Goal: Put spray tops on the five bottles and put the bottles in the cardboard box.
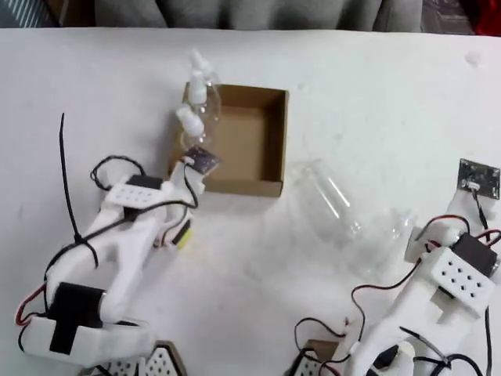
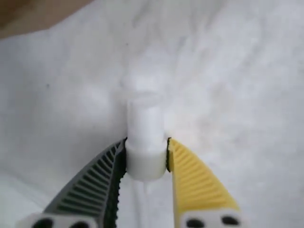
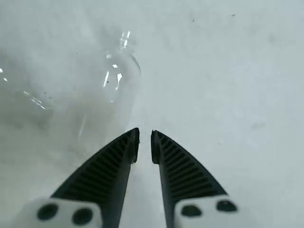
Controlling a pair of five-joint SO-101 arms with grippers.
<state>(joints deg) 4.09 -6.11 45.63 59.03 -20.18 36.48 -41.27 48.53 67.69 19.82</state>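
L gripper is clenching a spray top by its collar above the table, prob. keeping it free for fitting. R gripper is sitting closed & empty beside an uncapped bottle, likely next. Capped bottles are standing at the box edge.

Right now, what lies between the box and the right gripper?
Clear bottles lying on the table, as the high view shows; the right wrist view has one just ahead of the gripper.
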